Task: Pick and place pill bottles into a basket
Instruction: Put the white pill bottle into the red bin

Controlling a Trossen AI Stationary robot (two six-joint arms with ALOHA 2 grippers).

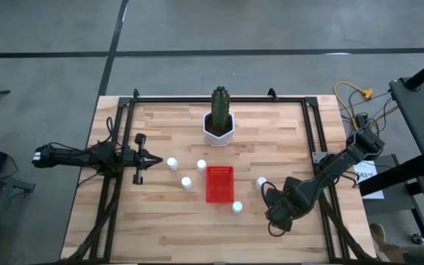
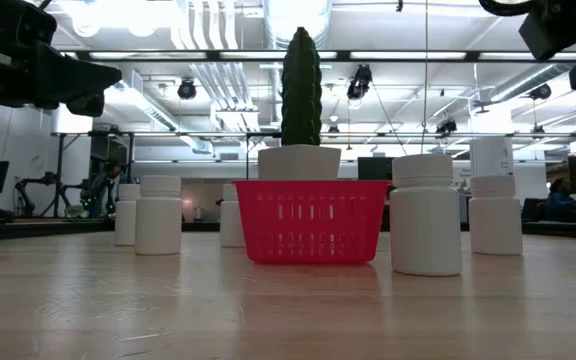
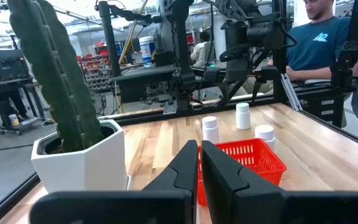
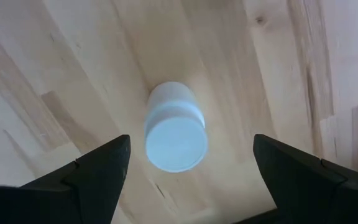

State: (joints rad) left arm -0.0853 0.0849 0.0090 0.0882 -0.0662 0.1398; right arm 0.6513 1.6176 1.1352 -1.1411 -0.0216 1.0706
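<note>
Since the red basket (image 1: 220, 183), which sits about midway between the table's (image 1: 160, 235) left and right edges, shows no white inside in any view, I judge the task hardly begun, with every bottle yet to go in. The high view shows five pill bottles (image 1: 186, 182) upright on the wood: three toward the left edge from the basket, two toward the right edge. The left gripper (image 1: 140, 156) waits near the left edge, fingers pressed together on nothing. The right gripper (image 1: 277, 212) hangs toward the right edge with its fingers (image 4: 104, 168) spread wide, empty, either side of one bottle (image 4: 174, 143) below; which one I cannot tell. That bottle is a small plain white cylinder with a flat round cap, standing upright.
</note>
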